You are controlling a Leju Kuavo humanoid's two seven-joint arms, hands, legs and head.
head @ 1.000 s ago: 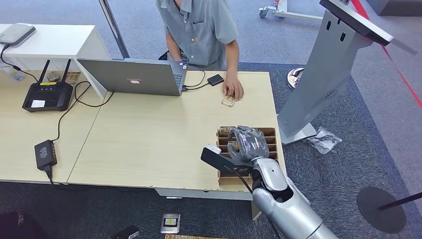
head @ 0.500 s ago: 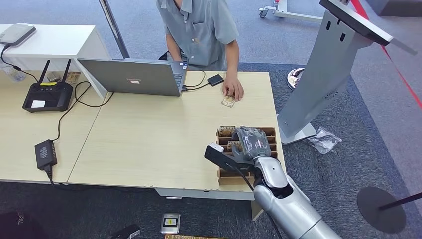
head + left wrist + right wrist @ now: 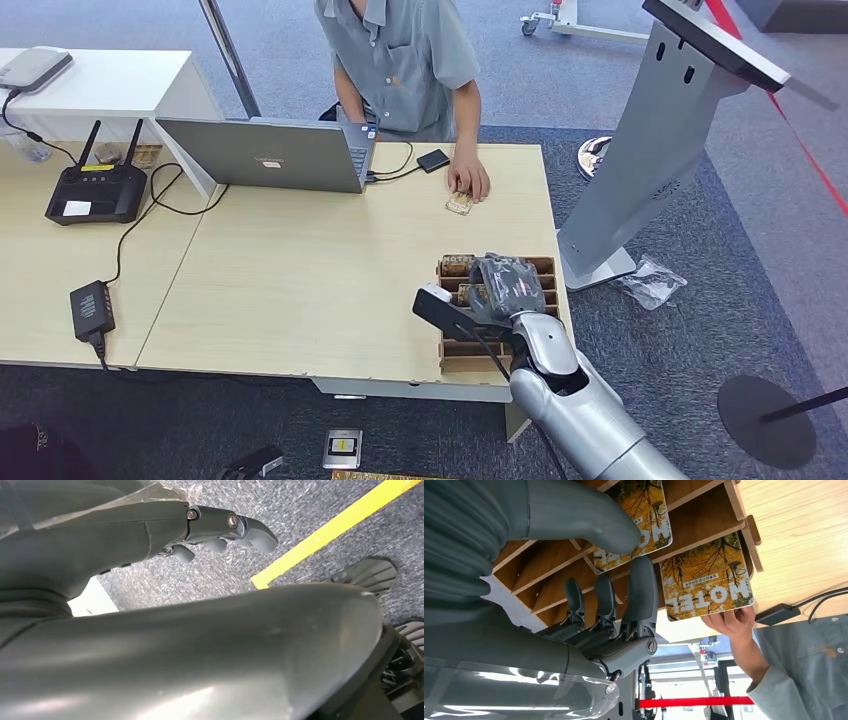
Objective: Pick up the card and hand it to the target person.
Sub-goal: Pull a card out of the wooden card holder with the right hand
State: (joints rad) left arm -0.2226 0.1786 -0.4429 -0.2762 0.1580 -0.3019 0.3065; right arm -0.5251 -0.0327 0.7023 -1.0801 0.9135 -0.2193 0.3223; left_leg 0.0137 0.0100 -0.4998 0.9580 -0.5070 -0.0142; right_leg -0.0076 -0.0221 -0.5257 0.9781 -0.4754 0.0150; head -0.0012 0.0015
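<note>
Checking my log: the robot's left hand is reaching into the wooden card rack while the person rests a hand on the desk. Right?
Not quite: it is the right hand at the wooden card rack, as the head view shows. The person's hand does rest on the desk.

Place: an office or hotel-style reception mock-up.
Desk (image 3: 300, 280): pale wood, holding a laptop (image 3: 265, 153), router (image 3: 97, 188) and power brick (image 3: 90, 307).
Floor: grey carpet (image 3: 690, 330) with a kiosk stand (image 3: 660, 140).
Far edge: seated person (image 3: 405, 60).
</note>
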